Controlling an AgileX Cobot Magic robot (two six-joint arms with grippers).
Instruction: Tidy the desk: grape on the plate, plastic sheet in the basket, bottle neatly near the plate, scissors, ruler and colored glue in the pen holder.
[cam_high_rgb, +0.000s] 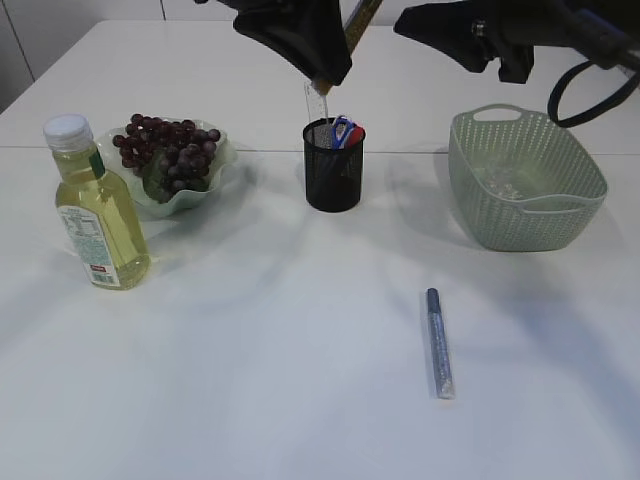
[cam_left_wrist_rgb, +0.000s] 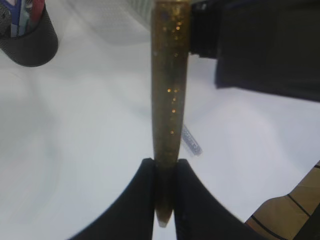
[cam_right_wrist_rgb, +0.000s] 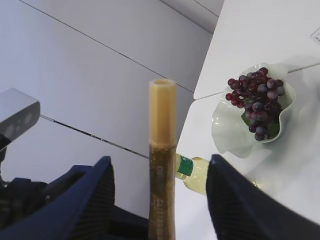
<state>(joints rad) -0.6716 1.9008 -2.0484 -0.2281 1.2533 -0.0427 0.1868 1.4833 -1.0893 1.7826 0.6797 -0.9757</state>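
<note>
We see both arms up at the top edge of the exterior view, mostly cut off by the frame. The left gripper (cam_left_wrist_rgb: 164, 192) hangs over the pen holder (cam_high_rgb: 334, 166), fingers pinched tight on a gold glitter glue tube (cam_left_wrist_rgb: 170, 100), near its pointed tip. In the exterior view only a short bit of that tube shows, tilted, above the holder.

The right gripper (cam_right_wrist_rgb: 159, 192) has its jaws spread wide on either side of the same tube's capped end; neither finger touches it, so it's released on that side. The tube stands upright between them in the right wrist view.

The pen holder already has the ruler (cam_high_rgb: 316, 100) sticking up out of it and red/blue handles, likely the scissors (cam_high_rgb: 345, 131); we can't make them out clearly behind the mesh.

A second glue tube, blue-grey glitter (cam_high_rgb: 439, 343), lies flat on the table (cam_high_rgb: 300, 380), well apart from the holder, front right.

Grapes (cam_high_rgb: 165, 146) sit on the plate (cam_high_rgb: 222, 150). The bottle (cam_high_rgb: 97, 205) stands upright just beside the plate, front left.

The basket (cam_high_rgb: 526, 180) is at right; something clear and glossy is inside, and we can't tell for sure that it's the plastic sheet.
</note>
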